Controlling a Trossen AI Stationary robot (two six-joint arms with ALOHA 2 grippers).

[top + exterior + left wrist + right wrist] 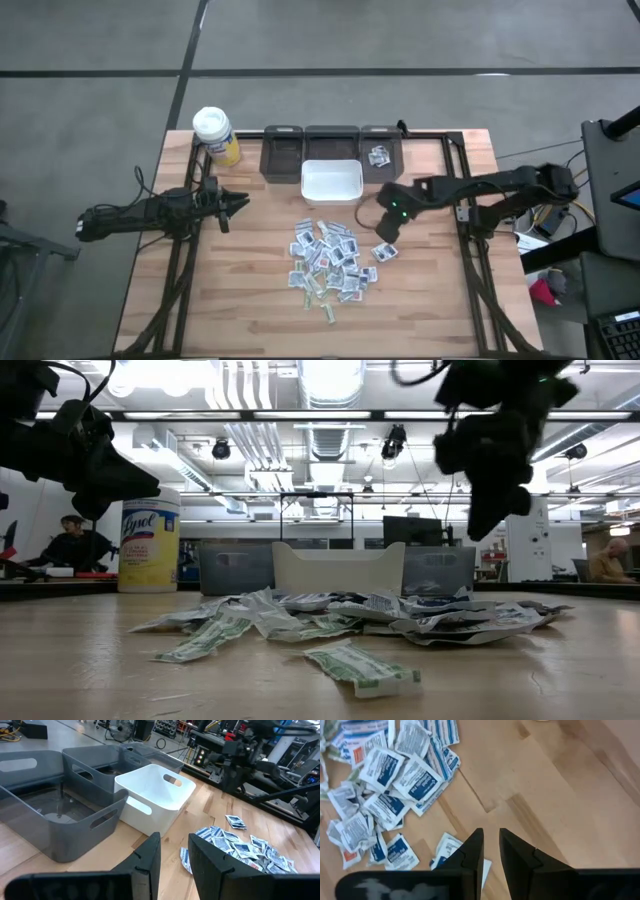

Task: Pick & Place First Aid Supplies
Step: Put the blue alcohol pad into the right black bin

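My right end effector (386, 228) hangs above the wooden worktop (250, 300), pointing down, its two dark fingers (472, 852) drawn narrow with a slim gap and nothing between them. The first aid supplies (328, 262), a loose heap of small white packets with blue, red and green print, lie at mid-worktop, to my left of this end effector. One stray packet (385, 251) sits apart from the heap, almost directly below my fingertips. In my right wrist view its corner (446, 851) shows beside and under the fingers; its long axis looks slanted across the gap between them, though the fingers hide most of it. My left end effector (238, 202) waits well off at the worktop's left side, fingers (150, 857) narrowly parted and empty. The right arm is clearly the nearer.
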